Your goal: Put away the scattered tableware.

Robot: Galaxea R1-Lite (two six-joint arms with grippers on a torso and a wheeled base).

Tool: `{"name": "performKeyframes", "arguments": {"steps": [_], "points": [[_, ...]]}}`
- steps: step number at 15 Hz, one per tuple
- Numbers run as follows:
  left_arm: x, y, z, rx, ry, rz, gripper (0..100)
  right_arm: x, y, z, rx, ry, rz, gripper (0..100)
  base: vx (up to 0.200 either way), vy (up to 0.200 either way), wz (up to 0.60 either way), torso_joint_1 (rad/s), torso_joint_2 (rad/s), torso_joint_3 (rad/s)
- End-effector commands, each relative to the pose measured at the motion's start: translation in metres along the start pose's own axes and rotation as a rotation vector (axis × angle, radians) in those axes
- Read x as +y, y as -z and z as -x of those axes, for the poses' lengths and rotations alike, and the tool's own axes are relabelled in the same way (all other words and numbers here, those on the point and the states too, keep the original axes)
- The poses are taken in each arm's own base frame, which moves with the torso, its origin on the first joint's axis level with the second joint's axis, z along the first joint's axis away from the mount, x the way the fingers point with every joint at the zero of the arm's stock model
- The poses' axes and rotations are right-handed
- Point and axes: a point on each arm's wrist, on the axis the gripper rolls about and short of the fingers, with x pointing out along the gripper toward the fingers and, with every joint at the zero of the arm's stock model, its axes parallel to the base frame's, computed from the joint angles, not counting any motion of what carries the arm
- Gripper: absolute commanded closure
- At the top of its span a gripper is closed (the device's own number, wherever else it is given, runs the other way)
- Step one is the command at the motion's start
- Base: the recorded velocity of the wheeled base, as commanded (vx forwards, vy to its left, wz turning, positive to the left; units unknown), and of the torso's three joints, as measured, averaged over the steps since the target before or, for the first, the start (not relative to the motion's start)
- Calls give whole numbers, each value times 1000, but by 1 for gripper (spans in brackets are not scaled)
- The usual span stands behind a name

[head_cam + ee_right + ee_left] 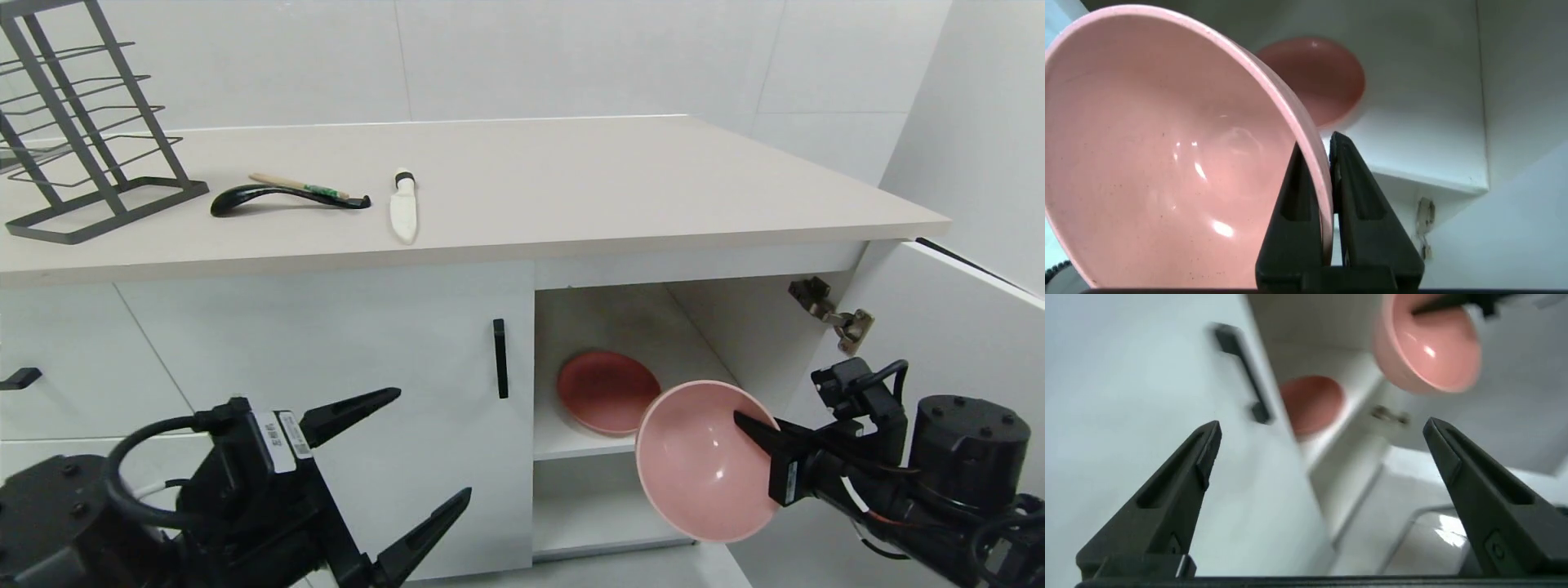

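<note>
One pink bowl (694,465) is pinched by its rim in R gripper (744,423), just outside the open cabinet (718,318). L gripper (434,441) hangs spread, empty. Stowing step; next: ease bowl onto shelf (563,441) beside red plate (608,390).

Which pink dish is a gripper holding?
The paler, deep pink bowl, clamped at its rim by the right gripper; the darker coral plate lies on the cabinet shelf.

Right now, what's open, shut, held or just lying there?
Light pink round bowl: tipped sideways, held by its rim.
Right gripper: shut on the bowl.
Left gripper: open, empty.
Right cupboard door: open.
Left cupboard door: shut.
Darker pink plate: flat on the cupboard shelf.
Black spoon: lying on the counter.
White knife: lying on the counter.
</note>
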Motion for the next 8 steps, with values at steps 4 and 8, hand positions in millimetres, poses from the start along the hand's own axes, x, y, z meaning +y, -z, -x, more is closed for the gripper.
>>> {"name": "performKeyframes", "arguments": {"steps": [4,8], "points": [[17,-3,9,-9,-99,1,0,7,8,-21,29,-32,10,100,0,0,0,0,0,0],[9,-6,28,55,-58,75,0,10,12,-47,24,-47,14,100,0,0,0,0,0,0]]}}
